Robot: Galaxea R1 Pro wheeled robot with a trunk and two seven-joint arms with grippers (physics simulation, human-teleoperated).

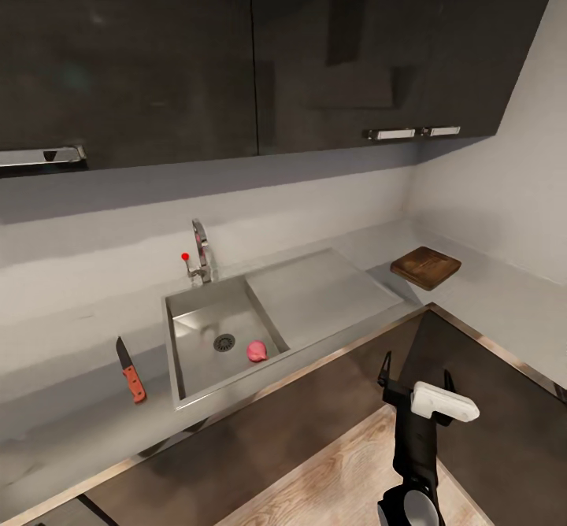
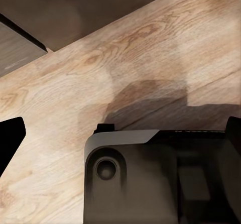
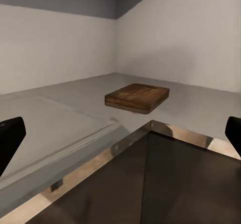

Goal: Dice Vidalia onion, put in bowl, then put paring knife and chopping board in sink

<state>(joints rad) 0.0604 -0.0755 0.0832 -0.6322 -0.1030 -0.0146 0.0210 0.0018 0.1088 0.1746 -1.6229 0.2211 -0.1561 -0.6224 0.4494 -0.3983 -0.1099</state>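
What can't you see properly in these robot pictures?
- Left gripper: in the left wrist view only dark fingertip edges show at the sides; open or shut is unclear.
- Vidalia onion in the sink: too small in the head view for surface detail.
- Paring knife: blade edge too small to make out.

you face pale grey walls (image 1: 488, 195) meeting in a corner | dark glossy wall cabinets (image 1: 236, 53) overhead, chrome handles (image 1: 390, 134) | light wood-grain floor (image 1: 331, 479) below you | dark base cabinet fronts (image 1: 260, 431) | soft, even light
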